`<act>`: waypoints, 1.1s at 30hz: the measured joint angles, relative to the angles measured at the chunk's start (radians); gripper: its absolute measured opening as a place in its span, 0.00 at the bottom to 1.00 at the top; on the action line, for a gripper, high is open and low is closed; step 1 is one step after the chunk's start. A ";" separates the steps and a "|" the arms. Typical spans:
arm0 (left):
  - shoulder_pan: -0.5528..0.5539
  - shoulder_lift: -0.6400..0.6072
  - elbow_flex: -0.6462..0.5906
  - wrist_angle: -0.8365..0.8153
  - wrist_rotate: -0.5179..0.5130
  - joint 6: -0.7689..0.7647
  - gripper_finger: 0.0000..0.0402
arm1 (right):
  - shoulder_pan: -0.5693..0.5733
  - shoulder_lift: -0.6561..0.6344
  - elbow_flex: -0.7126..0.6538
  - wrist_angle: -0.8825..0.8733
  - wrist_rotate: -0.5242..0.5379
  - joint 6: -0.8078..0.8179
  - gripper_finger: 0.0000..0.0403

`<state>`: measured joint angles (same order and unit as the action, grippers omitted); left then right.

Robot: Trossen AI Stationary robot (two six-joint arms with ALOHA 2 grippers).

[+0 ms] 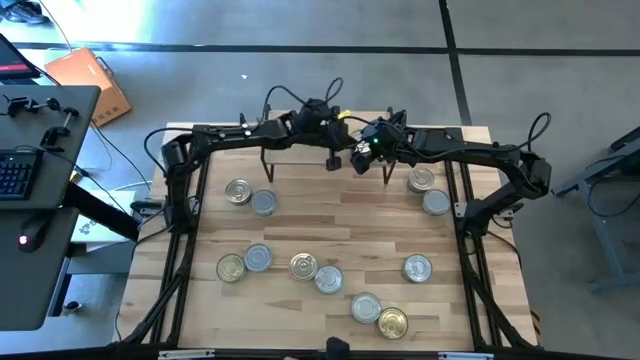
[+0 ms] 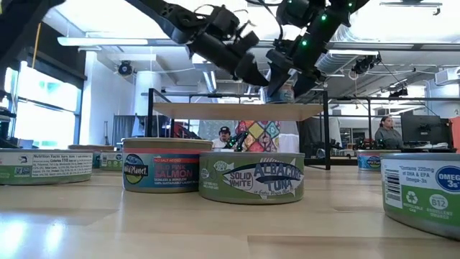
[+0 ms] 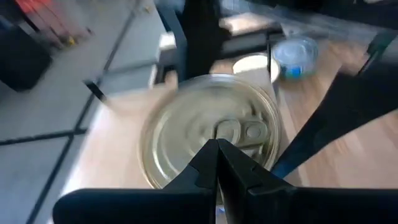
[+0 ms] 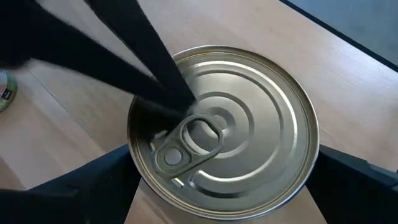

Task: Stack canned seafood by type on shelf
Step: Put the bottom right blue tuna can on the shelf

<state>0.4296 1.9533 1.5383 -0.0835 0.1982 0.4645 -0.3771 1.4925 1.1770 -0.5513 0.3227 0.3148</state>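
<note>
I am reaching both arms to the shelf (image 1: 300, 150), which stands along the desk's (image 1: 330, 225) far edge, near its middle. My right hand (image 1: 366, 155) is hovering over the right part of the shelf and has a silver-lidded tin (image 4: 224, 127) between its open fingers, one on each side of the rim; the pull tab is facing up. My left hand (image 1: 333, 158) is sitting just beside it, above the same tin, with its fingertips (image 3: 217, 168) pressed together, and their dark tips are lying across the lid near the tab. From desk height the tin (image 2: 285, 92) is showing between the two hands, just above the shelf board (image 2: 237, 111), and I cannot tell whether it is touching the board. The other tins are resting on the desk: a pair near the far left corner (image 1: 250, 196), a pair near the far right corner (image 1: 428, 190), four in a loose row across the middle toward the near edge (image 1: 285, 265), one alone toward the right edge (image 1: 417, 268), and two by the near edge (image 1: 380, 314). Close by at desk height are a salmon tin (image 2: 167, 165) and an albacore tuna tin (image 2: 251, 176), touching side by side.
</note>
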 joint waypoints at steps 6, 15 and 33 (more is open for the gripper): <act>0.020 0.052 0.071 -0.080 0.019 0.016 0.00 | -0.001 0.000 -0.001 0.001 0.009 -0.002 0.99; 0.047 0.054 0.072 -0.113 0.011 0.016 0.00 | 0.000 -0.048 0.000 -0.075 -0.013 0.047 0.99; 0.027 -0.147 0.065 -0.143 -0.004 0.064 0.00 | 0.061 -0.124 0.000 0.011 0.038 -0.114 0.98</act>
<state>0.4563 1.8059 1.6028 -0.2261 0.1945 0.5289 -0.3159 1.3685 1.1767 -0.5408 0.3611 0.2007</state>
